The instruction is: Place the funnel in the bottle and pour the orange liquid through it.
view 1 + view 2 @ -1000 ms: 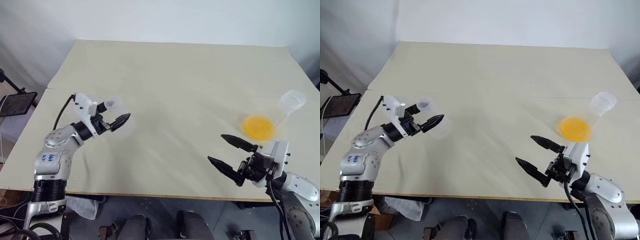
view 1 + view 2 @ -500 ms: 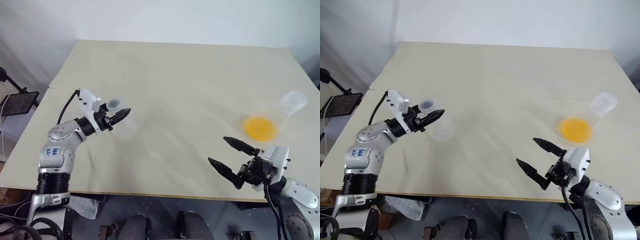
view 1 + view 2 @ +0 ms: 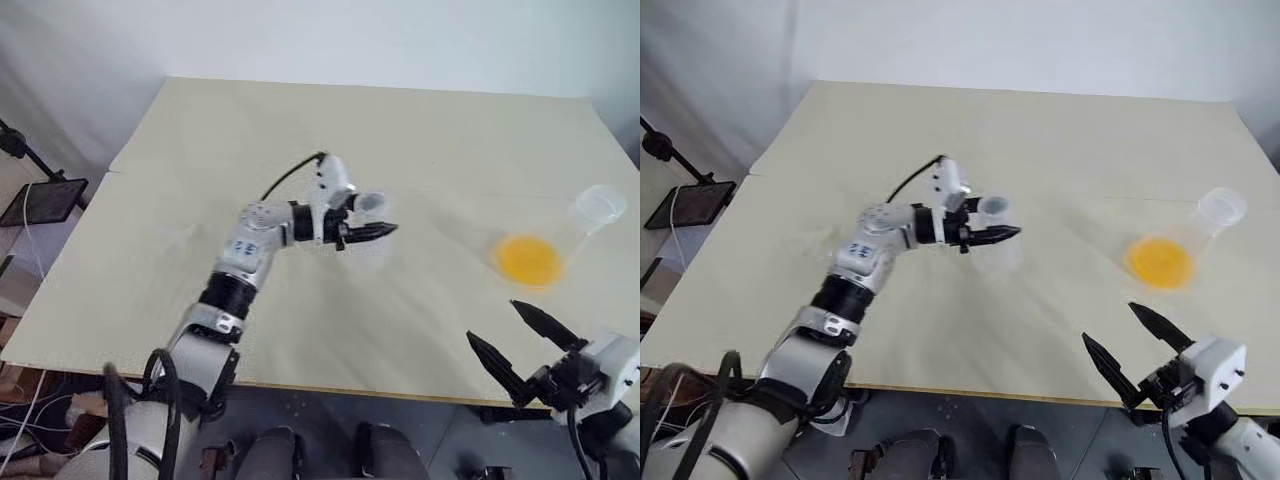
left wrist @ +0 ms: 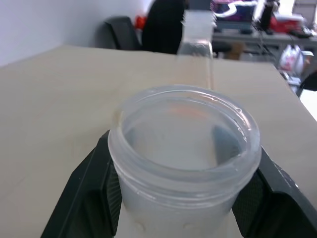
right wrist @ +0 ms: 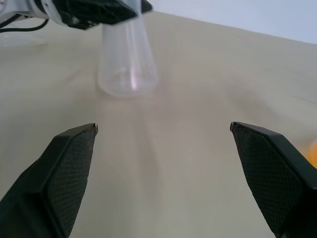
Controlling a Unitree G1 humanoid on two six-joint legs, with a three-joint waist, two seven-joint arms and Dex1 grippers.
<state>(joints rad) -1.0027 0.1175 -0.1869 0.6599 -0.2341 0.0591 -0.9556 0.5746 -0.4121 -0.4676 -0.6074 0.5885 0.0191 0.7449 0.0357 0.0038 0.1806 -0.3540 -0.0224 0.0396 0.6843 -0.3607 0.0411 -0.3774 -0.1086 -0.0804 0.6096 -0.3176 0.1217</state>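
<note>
My left gripper (image 3: 375, 228) is shut on the neck of the small clear bottle (image 5: 128, 69), just under its round rim (image 4: 183, 148). It holds the bottle upright over the middle of the table, base close to the surface. Far right on the table stands the bigger clear flask (image 3: 598, 208), with the orange liquid (image 3: 528, 258) pooled in its wide base. My right gripper (image 3: 495, 325) hangs open near the front right edge, nothing between its fingers. A faint clear shape (image 3: 823, 240) left of my left arm may be the funnel; it is too faint to tell.
The beige table (image 3: 400, 130) stretches wide behind the bottle. A black stand with a tablet (image 3: 45, 200) is off the table's left side. Chairs and desks show beyond the far edge in the left wrist view.
My left gripper closed on the bottle's neck and carried it from the table's left side to the middle. The right gripper drew back toward the front edge, still open.
</note>
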